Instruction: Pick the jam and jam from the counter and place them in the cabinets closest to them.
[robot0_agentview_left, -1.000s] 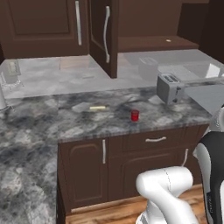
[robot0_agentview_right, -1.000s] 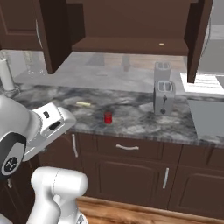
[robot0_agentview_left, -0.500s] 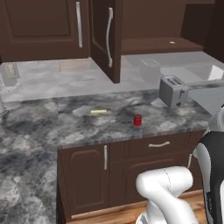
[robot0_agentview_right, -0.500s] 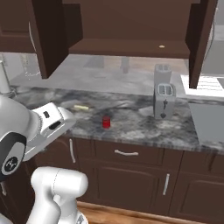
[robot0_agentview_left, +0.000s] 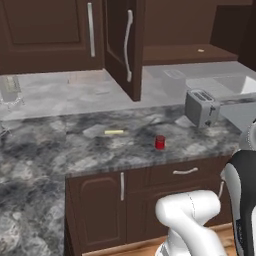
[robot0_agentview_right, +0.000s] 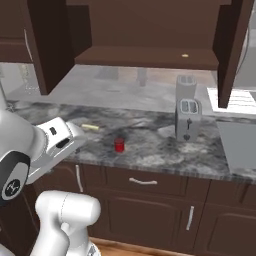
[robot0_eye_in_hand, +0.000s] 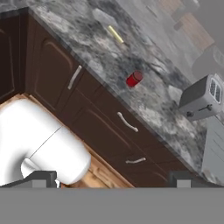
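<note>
While the end effector (robot0_eye_in_hand: 111, 177) hangs with its fingers spread wide and empty, the red jam jar (robot0_eye_in_hand: 134, 79) stands upright on the tabletop (robot0_eye_in_hand: 144, 94) well ahead of it, short of the toaster (robot0_eye_in_hand: 201, 98).

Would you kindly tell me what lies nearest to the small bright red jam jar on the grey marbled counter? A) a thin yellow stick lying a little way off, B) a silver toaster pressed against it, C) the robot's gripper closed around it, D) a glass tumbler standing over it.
A: the small bright red jam jar stands alone on the counter, with the thin yellow stick apart from it and the silver toaster farther away.
</note>
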